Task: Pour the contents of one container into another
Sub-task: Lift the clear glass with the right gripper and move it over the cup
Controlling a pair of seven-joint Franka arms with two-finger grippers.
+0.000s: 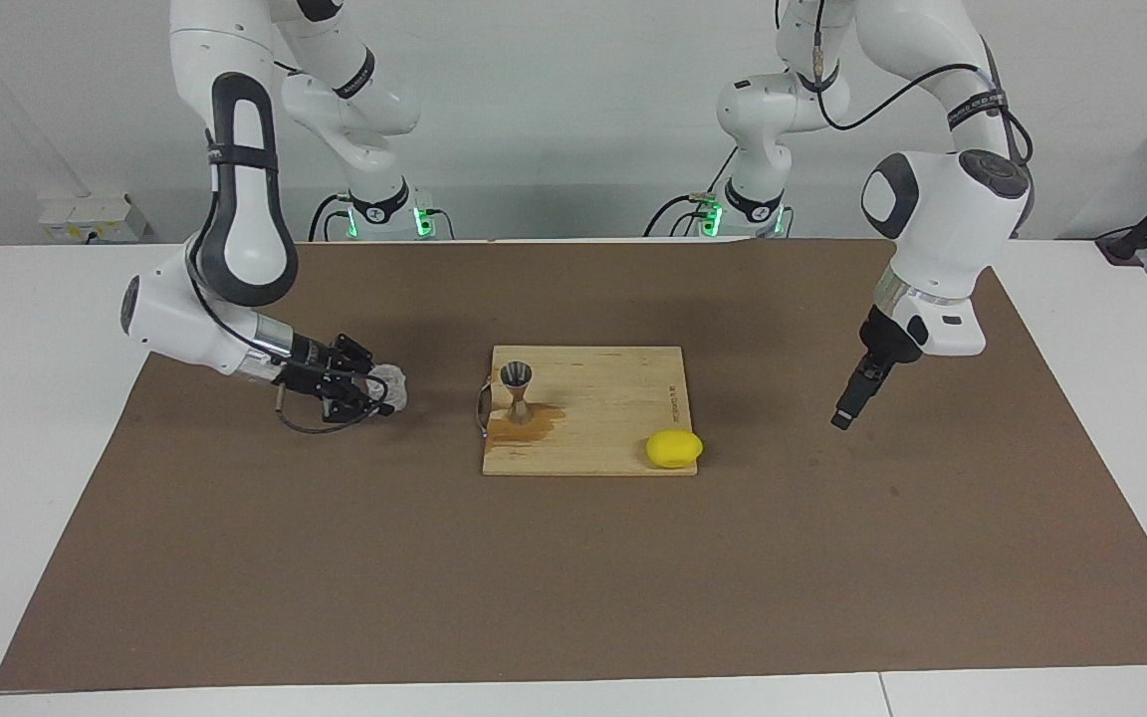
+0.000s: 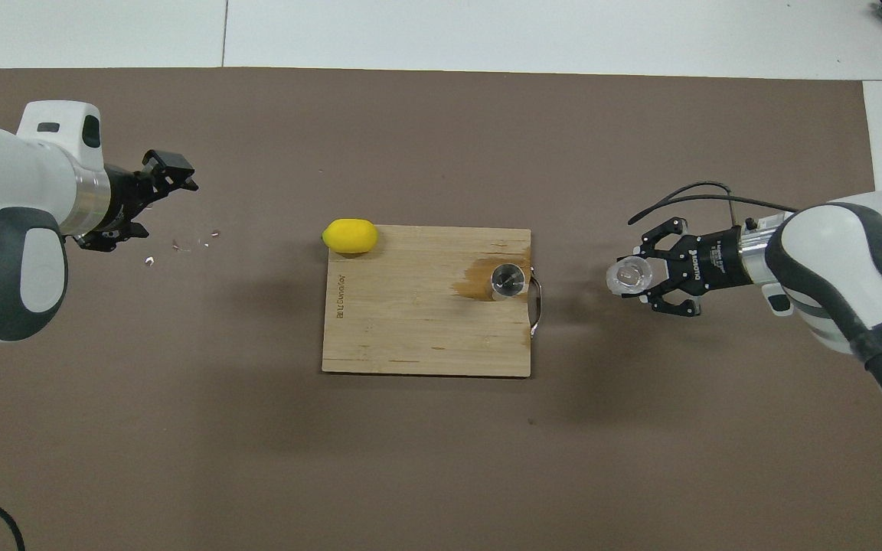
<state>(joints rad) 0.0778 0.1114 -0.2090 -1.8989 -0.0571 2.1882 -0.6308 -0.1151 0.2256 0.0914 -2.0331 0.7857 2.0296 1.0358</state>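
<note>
So the right gripper point(image 1: 380, 388) had its jaws clamped on the clear cup point(image 1: 390, 386), held low over the brown mat point(image 1: 573, 558) toward the right arm's end of the tabletop, between that end and the cutting board point(image 1: 593, 438); in the overhead view the cup point(image 2: 629, 275) showed its open mouth up, so it looked roughly upright, and it sat just short of the board's metal handle point(image 2: 537, 302); the metal jigger point(image 1: 517, 392) stood upright on the board at the handle end, next to a dark wet-looking stain point(image 1: 534, 426); a lemon point(image 1: 674, 448) rested at the board's corner farther from the robots, toward the left arm's end; the left gripper point(image 1: 844, 413) hung over bare mat off that end of the board, jaws spread wide and holding nothing; a few small pale bits point(image 2: 181, 246) lay on the mat near it.
</note>
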